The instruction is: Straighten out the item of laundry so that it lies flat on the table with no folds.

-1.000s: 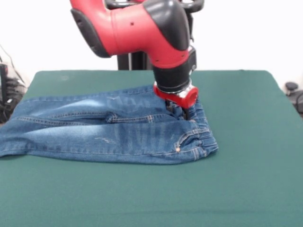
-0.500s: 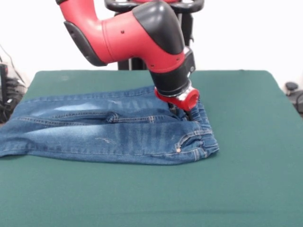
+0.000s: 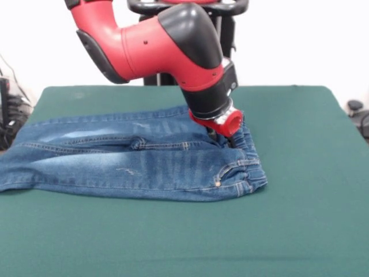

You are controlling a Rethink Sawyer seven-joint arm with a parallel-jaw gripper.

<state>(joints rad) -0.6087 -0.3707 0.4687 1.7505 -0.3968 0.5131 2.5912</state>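
Arm [image 3: 173,52] tilted further; tool [image 3: 223,137] fingers hidden at jeans [image 3: 132,164] waistband.

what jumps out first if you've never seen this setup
The big red and black arm fills the top middle, reaching down so its claw meets the jeans at the waistband end. The jeans stretch across the left half of the green table, legs toward the left edge.

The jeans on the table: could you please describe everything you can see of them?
The jeans are small, of blue denim with faded patches and orange-tan stitching. They lie lengthwise across the green table, legs towards the picture's left, the gathered elastic waistband at the right beside a pocket with a rivet. They look mostly flat, with a crease along the middle. The gripper presses down by the waistband; its state is hidden.
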